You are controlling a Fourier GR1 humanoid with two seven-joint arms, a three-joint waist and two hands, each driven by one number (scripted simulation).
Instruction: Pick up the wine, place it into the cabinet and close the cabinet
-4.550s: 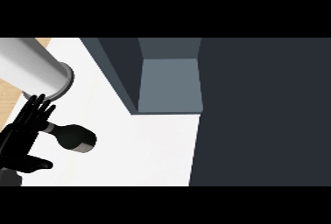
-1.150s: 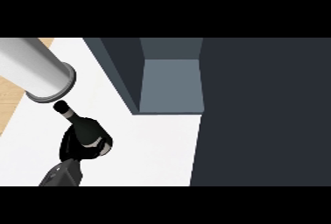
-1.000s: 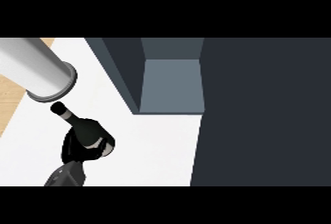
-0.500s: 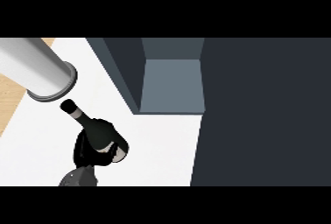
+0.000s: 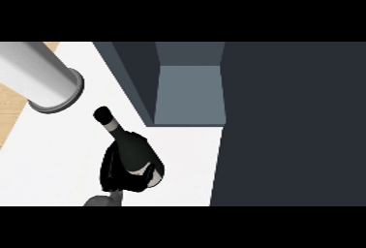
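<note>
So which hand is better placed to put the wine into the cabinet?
Left. The left hand is curled round the wine, whose neck points up the view, beside the open cabinet. The right hand is not in view.

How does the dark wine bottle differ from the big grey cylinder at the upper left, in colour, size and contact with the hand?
The dark wine bottle is near-black with a pale band at its neck; the big grey cylinder is light grey throughout. The bottle is slimmer, tapering to a narrow neck; the cylinder is much wider, with a flat rimmed end. The black hand is curled round the bottle, while the cylinder is untouched. Both show over the white counter.
</note>
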